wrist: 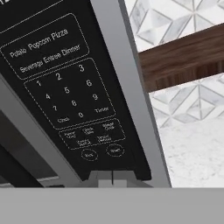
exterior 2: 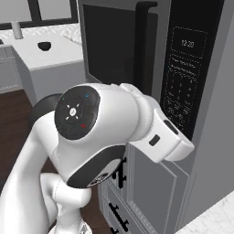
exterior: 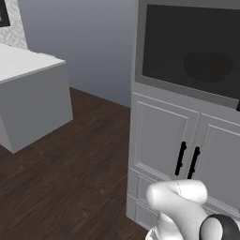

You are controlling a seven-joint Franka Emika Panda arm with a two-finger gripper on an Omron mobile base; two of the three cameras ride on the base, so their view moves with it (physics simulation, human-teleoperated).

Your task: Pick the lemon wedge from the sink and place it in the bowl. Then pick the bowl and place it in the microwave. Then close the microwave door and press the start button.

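A: Door (exterior: 192, 49) is shut in your left base view, w/ the bowl (exterior: 207, 65) a dim shape behind the dark glass. Cabinets (exterior: 187, 150) w/ black handles sit below.

B: Right base view?

A: Your arm (exterior 2: 96, 132) fills the front; its hand reaches to the microwave (exterior 2: 151, 59) keypad (exterior 2: 185, 77). Clock reads 12:20.

B: Hand view?

A: Keypad (wrist: 70, 92) close up, tilted. Gripper (wrist: 112, 177) sits at the panel's lower edge, just under the two round buttons (wrist: 115, 150). Jaws pressed together, pinching nothing. Can't tell if the tips touch. Lemon wedge: can't make it out.
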